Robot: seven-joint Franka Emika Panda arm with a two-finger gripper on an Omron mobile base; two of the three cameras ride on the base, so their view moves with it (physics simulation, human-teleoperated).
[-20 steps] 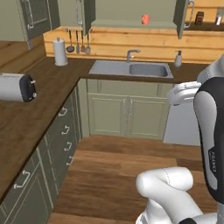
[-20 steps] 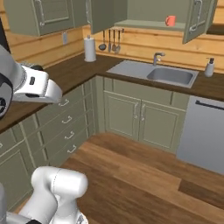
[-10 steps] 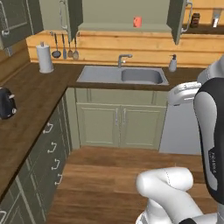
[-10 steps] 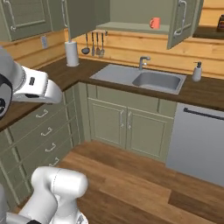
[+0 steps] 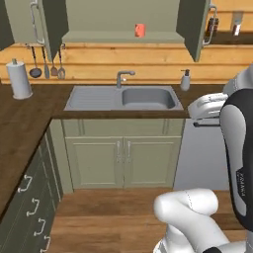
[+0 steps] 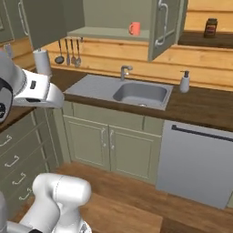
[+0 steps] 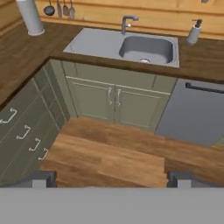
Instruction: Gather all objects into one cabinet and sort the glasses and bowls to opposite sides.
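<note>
A small red cup (image 5: 140,30) stands on the pale shelf of the open olive wall cabinet (image 6: 109,32) above the sink (image 7: 146,49). Our gripper (image 7: 111,178) looks down at the floor, fingertips set wide apart and empty, well short of that shelf.

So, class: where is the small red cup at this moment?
The small red cup stands on the pale green shelf of the open wall cabinet above the sink, toward the shelf's right end in both base views.
</note>
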